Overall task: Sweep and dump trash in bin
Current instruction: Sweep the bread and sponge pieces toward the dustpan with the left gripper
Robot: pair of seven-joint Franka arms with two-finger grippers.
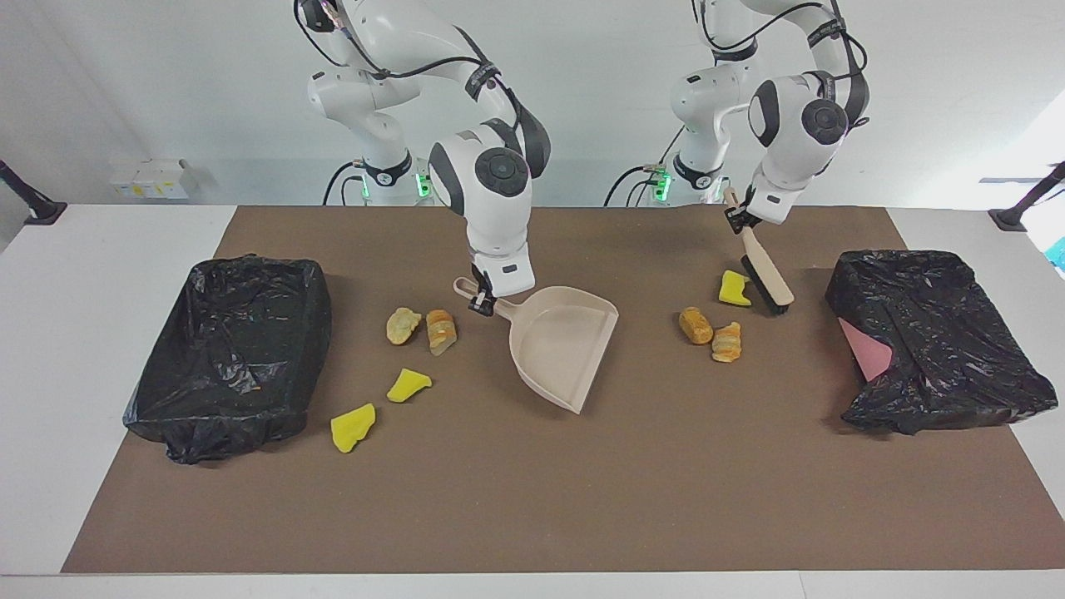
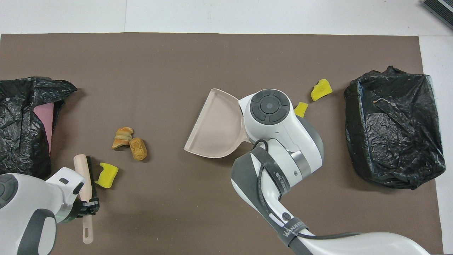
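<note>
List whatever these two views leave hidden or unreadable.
- Two bread lumps beside the dustpan: covered by the right arm in the overhead view.
- Right tool on the dustpan handle: hidden under its own wrist in the overhead view.
- Bin at the left arm's end: cut off by the overhead view's edge.
- Whether the brush, held by the left tool, touches the mat: too small in either view.

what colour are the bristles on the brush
Black, under a beige back; the brush shows best in the facing view.
</note>
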